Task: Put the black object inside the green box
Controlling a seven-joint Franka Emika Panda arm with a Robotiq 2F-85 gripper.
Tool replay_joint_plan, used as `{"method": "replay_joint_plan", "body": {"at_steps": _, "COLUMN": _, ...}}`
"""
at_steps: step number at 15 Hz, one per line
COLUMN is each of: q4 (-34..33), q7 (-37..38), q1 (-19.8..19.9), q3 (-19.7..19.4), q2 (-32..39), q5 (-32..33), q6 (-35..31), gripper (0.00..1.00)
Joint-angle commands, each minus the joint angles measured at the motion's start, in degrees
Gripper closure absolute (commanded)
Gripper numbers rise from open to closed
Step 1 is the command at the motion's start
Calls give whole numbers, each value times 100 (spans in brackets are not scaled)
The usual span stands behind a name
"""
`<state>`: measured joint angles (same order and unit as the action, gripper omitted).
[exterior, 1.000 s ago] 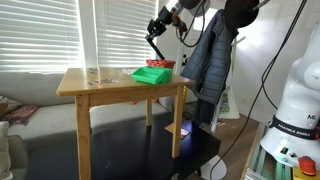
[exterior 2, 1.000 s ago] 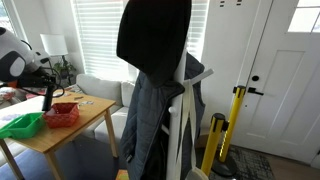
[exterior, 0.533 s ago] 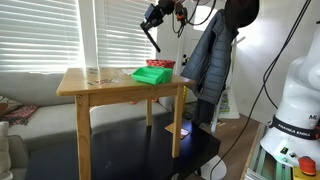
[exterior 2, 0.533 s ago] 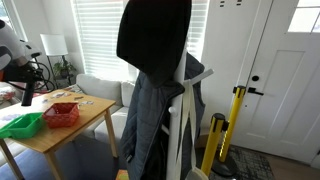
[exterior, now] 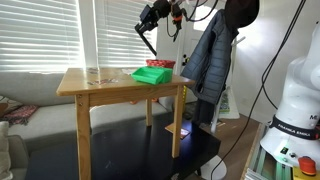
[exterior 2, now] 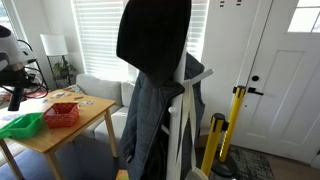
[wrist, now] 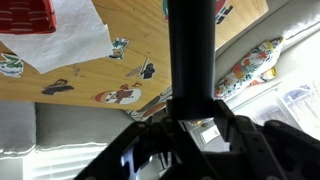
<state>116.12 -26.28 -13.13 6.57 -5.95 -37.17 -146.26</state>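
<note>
The green box (exterior: 152, 75) is low and flat and sits on the wooden table (exterior: 100, 88), next to a red basket (exterior: 161, 64). It also shows in the other exterior view (exterior 2: 20, 126). My gripper (exterior: 147, 17) is well above the table and shut on a long black object (exterior: 151, 42) that hangs down from it. In an exterior view the gripper (exterior 2: 13, 84) is at the left edge with the black object (exterior 2: 15, 99) below it. In the wrist view the black object (wrist: 190, 55) runs between my jaws (wrist: 190, 125); the green box is out of that view.
The red basket (exterior 2: 62, 115) stands beside the box; its corner shows in the wrist view (wrist: 25, 14) with white paper (wrist: 70, 42) and stickers on the tabletop. A dark coat on a rack (exterior: 212, 55) hangs close to the table. Window blinds are behind.
My gripper has risen and moved away from the coat rack, carrying the black object. The box and the basket have not moved.
</note>
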Motion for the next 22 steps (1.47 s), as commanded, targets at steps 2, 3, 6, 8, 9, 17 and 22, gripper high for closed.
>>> {"method": "replay_joint_plan", "body": {"at_steps": 2, "q4": -132, "q7": 401, "q1": -20, "q3": 315, "q2": 513, "q5": 623, "q6": -542, "gripper": 84}}
{"method": "replay_joint_plan", "body": {"at_steps": 3, "q4": -100, "q7": 595, "q1": 0, "q3": 364, "q2": 587, "q5": 956, "q6": -644, "gripper": 84}}
{"method": "replay_joint_plan", "body": {"at_steps": 6, "q4": -36, "q7": 1258, "q1": 64, "q3": 392, "q2": 738, "q5": 2167, "q6": -931, "gripper": 84}}
{"method": "replay_joint_plan", "body": {"at_steps": 8, "q4": -37, "q7": 1690, "q1": 104, "q3": 345, "q2": 764, "q5": 2867, "q6": -937, "gripper": 84}}
{"method": "replay_joint_plan", "body": {"at_steps": 9, "q4": -29, "q7": 1898, "q1": 128, "q3": 321, "q2": 756, "q5": 3157, "q6": -916, "gripper": 84}}
{"method": "replay_joint_plan", "body": {"at_steps": 17, "q4": 50, "q7": 3804, "q1": 208, "q3": 266, "q2": 612, "q5": 4675, "q6": 26, "gripper": 84}}
{"method": "replay_joint_plan", "body": {"at_steps": 22, "q4": 37, "q7": 4513, "q1": 183, "q3": 315, "q2": 558, "q5": 4809, "q6": 715, "gripper": 84}}
